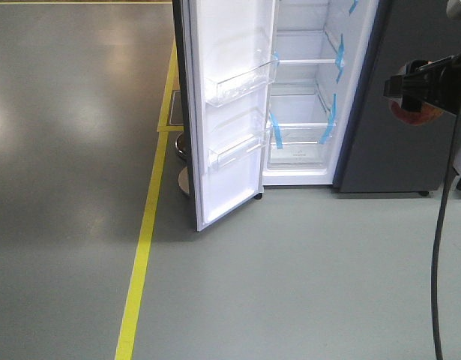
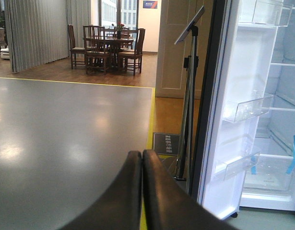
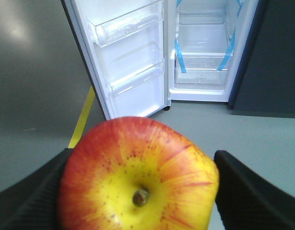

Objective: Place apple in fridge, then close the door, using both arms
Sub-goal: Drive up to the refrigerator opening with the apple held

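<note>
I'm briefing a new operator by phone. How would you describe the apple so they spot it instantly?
Find the tall fridge with its door swung open. To its right in the front view, the black right tool is shut on the apple: the only round, glossy red-and-yellow thing among grey, white and black.

Red apple [image 3: 137, 175], yellow streaks

Blocky matte-black right gripper [image 1: 417, 86] housing with squared edges, thin black cable [image 1: 438, 247] running from it, its black fingers [image 3: 29, 201] finely ribbed, left gripper [image 2: 141, 155] smooth, glossy black, curved, tapering to rounded tips
</note>
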### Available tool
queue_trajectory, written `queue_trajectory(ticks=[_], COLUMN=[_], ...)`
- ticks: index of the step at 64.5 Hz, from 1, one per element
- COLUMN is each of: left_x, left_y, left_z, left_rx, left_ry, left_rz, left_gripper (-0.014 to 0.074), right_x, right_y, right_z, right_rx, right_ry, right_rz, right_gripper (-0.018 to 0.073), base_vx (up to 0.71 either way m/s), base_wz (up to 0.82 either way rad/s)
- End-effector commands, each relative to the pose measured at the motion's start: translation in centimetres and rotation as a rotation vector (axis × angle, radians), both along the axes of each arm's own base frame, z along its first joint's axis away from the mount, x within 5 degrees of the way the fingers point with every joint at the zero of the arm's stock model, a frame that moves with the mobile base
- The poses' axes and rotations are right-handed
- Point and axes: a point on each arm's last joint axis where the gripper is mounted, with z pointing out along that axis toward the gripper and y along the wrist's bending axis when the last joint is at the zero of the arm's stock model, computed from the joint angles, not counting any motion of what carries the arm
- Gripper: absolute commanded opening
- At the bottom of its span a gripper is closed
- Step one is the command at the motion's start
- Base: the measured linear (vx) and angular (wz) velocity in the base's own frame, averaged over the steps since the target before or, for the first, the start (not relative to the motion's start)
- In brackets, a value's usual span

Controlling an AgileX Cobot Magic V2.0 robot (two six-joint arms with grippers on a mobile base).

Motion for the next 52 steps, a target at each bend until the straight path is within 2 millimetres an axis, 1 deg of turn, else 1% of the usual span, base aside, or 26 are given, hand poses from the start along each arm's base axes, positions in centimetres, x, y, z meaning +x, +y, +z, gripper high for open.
queue_trajectory(ticks=[1, 52], left_x=[-0.01, -0.01], left_y=[-0.14, -0.14], left_z=[-0.21, -0.21], left_rx=[-0.003, -0.003], left_ry=[-0.059, -0.059], left_rz=[-0.018, -0.018], left_gripper=[-0.0006, -0.0006], right_x=[-0.60, -0.60], right_y=[-0.09, -0.09], right_z=[2.72, 2.72], right_rx=[0.005, 0.005], right_ry=[-0.136, -0.136], right_rz=[-0.015, -0.015], right_gripper=[-0.0005, -0.0005], base_vx=[0.14, 0.13], base_wz=[0.01, 0.01])
